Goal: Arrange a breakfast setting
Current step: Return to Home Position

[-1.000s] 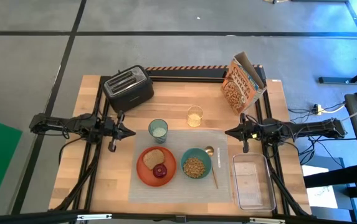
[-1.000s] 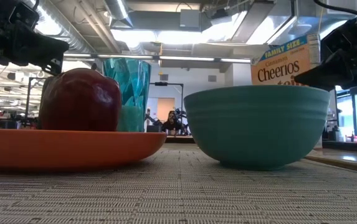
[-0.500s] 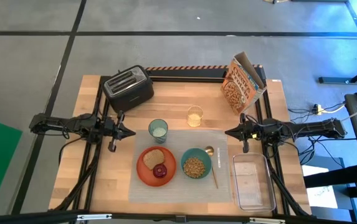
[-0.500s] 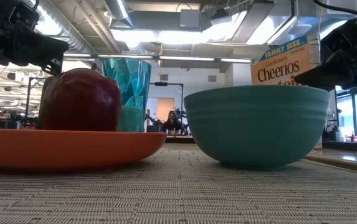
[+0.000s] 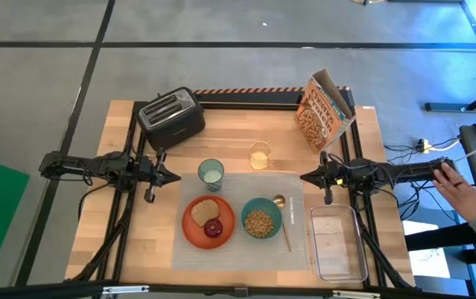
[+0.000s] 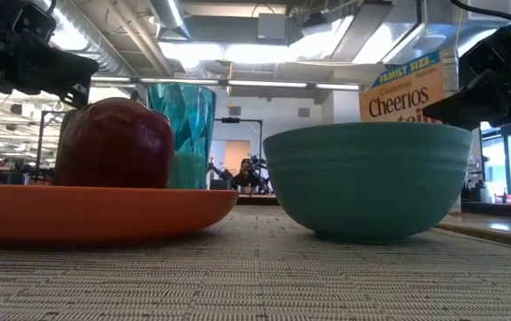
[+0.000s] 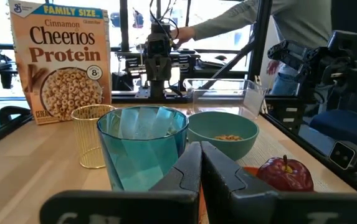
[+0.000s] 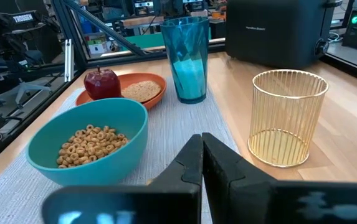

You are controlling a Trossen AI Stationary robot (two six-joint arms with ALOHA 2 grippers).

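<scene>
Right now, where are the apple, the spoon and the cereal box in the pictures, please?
apple (image 5: 213,228): high view, middle of its red top.
spoon (image 5: 283,224): high view, middle of its thin gold handle.
cereal box (image 5: 319,118): high view, its printed front face.

1. I see the grey placemat (image 5: 238,253) lying flat.
2. The orange plate (image 5: 193,230) sits on its left half, with toast (image 5: 207,208) at 12 o'clock and a red fruit (image 5: 213,228) at 6.
3. The teal bowl (image 5: 247,212), holding cereal (image 5: 260,222), is at the plate's 3 o'clock.
4. The gold spoon (image 5: 282,218) is at the bowl's 3 o'clock.
5. The green-tinted glass (image 5: 211,173) stands upright at the plate's 12 o'clock.
</scene>
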